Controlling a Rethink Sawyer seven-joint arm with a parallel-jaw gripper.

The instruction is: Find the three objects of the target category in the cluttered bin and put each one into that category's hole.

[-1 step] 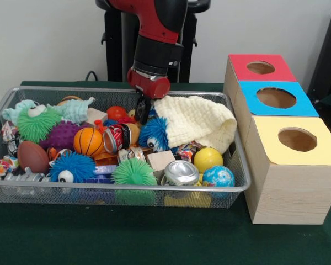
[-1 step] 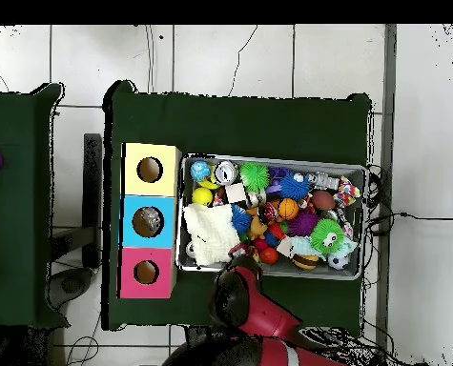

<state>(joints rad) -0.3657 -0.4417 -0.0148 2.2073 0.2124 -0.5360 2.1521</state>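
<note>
The gripper (image 1: 144, 117) is hanging low over the back of the mesh bin (image 1: 121, 189), dipping between a red can (image 1: 117, 138) and a white knitted cloth (image 1: 201, 122). It is narrow, but whether it is holding anything cannot be told, since the clutter is hiding its tip.

From the left of the front view, a green spiky toy (image 1: 36, 125) is lying by a purple one (image 1: 63, 135), with a brown football (image 1: 32, 156) and a blue spiky toy (image 1: 71, 167) in front. An orange basketball (image 1: 88, 141) is resting beside the red can. Just right of the gripper, a blue fuzzy toy (image 1: 154, 134) is peeking from under the cloth. Further right, a silver can (image 1: 181, 172), a yellow ball (image 1: 208, 159) and a globe ball (image 1: 218, 176) are sitting near the rim. To the right of the bin stand the red box (image 1: 260, 77), blue box (image 1: 254, 88) and yellow box (image 1: 270, 130), each with a hole on top.

The task sentence is not naming the category, so the targets could be balls, cans or fuzzy toys. The cloth is probably covering more, so shifting it aside first seems wise, then picking one loose item from straight above.

The red can is showing white lettering, too small to read.
</note>
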